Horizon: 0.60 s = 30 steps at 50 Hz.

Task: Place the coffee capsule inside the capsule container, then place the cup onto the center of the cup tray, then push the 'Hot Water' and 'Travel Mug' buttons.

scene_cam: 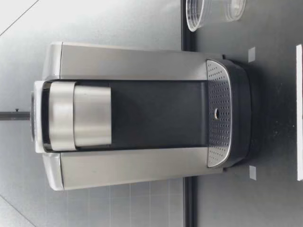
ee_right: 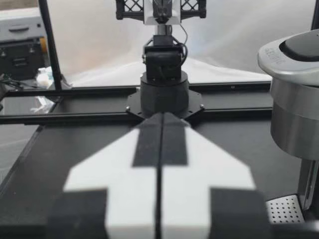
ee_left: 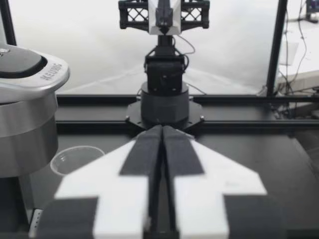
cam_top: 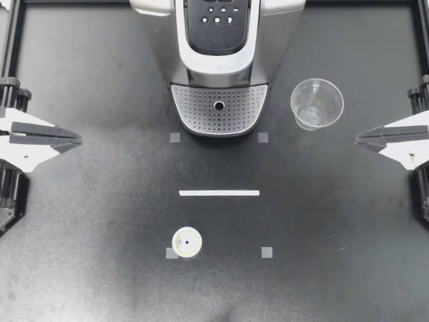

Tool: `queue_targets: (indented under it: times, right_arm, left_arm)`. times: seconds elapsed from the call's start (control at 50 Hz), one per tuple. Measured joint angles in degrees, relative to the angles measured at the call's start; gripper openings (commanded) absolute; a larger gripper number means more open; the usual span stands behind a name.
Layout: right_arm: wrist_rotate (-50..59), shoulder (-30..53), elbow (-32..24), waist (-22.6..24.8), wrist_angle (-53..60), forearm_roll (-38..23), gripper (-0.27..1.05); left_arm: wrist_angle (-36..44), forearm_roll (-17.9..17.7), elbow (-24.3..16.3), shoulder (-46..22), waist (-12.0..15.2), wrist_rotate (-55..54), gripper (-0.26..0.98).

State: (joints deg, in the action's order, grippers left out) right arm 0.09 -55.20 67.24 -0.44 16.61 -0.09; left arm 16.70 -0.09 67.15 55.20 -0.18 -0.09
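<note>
A: How do the end effectors stand?

B: My left end effector (cam_top: 78, 139) and my right end effector (cam_top: 359, 139) both have their fingers pressed together, with nothing between them. Each hangs at its own side edge of the black desk (cam_top: 100, 215), well apart from everything.

A: And the task's things?

B: The small round white coffee capsule (cam_top: 187, 241) lies toward the desk's edge opposite the machine, a little left of the middle. Its flat face is up, with a dark dot at the centre. The clear thin-walled plastic cup (cam_top: 316, 103) stands upright just beside the silver and black coffee machine (cam_top: 221, 64), toward the right edge. The perforated silver cup tray (cam_top: 198, 111) is bare.

A: How will they handle?

B: I judge the capsule light and fairly stiff, but small. Pinch it across its side wall from above, keeping off the flat face. The cup looks light, slick and easy to crush, so a gentle hold over the rim, one finger inside, seems safest.

A: Any writing?

B: Raised lettering (ee_left: 50, 73) runs along the machine's head, a maker's mark. The dark panel buttons (cam_top: 218, 15) carry light marks too small to read, so I cannot tell which is which.
</note>
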Motion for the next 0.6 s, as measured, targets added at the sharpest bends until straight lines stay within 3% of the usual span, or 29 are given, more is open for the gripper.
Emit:
queue_targets:
  times: [0.1, 0.26, 0.6]
  right_arm:
    - [0.0, 0.35, 0.0, 0.0, 0.44, -0.09, 0.08]
    - [0.09, 4.57, -0.26, 0.0, 3.16, -0.09, 0.08]
    - [0.18, 22.5, -5.45, 3.69, 4.66, 0.0, 0.08]
  left_arm:
    - [0.0, 0.09, 0.0, -0.26, 0.0, -0.26, 0.13]
    - [-0.26, 0.09, 0.0, -1.93, -0.53, -1.85, 0.11]
    - [-10.46, 0.09, -1.58, -13.01, -7.38, -8.79, 0.11]
